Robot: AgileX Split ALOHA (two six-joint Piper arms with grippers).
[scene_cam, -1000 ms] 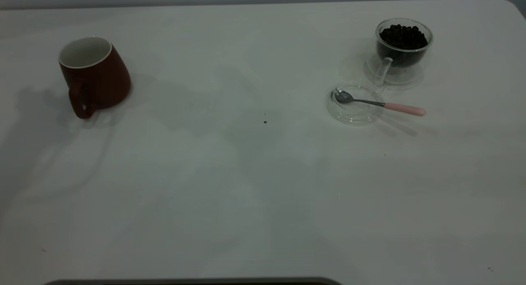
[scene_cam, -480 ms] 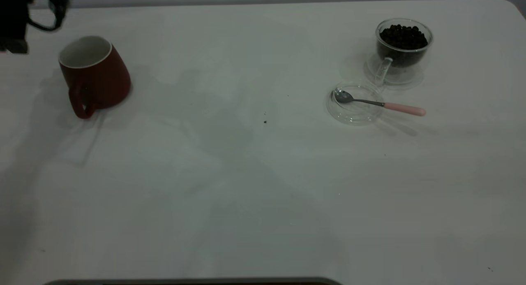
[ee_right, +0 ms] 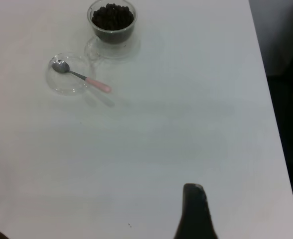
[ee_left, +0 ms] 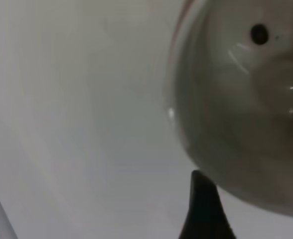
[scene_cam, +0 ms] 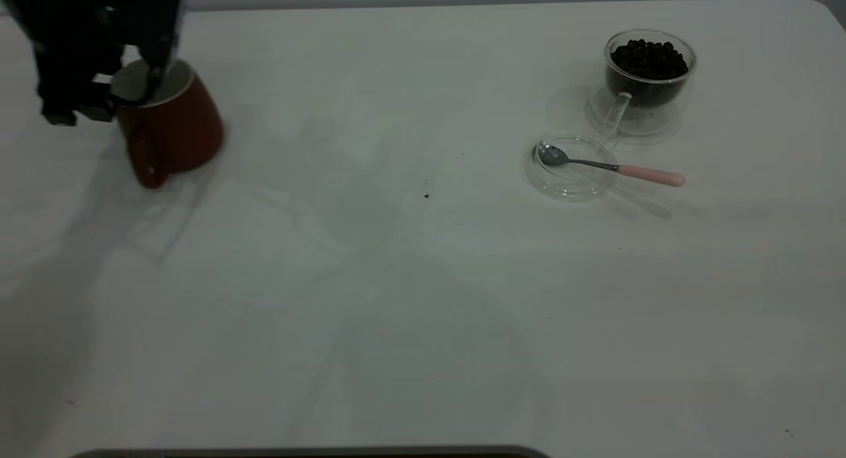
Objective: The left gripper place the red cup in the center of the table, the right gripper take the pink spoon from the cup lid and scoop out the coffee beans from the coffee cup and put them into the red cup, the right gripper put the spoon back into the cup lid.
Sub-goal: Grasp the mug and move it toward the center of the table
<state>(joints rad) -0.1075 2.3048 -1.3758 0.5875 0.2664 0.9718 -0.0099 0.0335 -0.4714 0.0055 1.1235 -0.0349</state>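
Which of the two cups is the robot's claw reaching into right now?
The red cup, at the table's left side: the left gripper is at its rim. The coffee cup, full of coffee beans, stands untouched at the right.

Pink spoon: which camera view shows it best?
The exterior view: the spoon lies clearly with its bowl in the lid and pink handle sticking out over the rim. The right wrist view shows it smaller and farther off. The left wrist view misses it.
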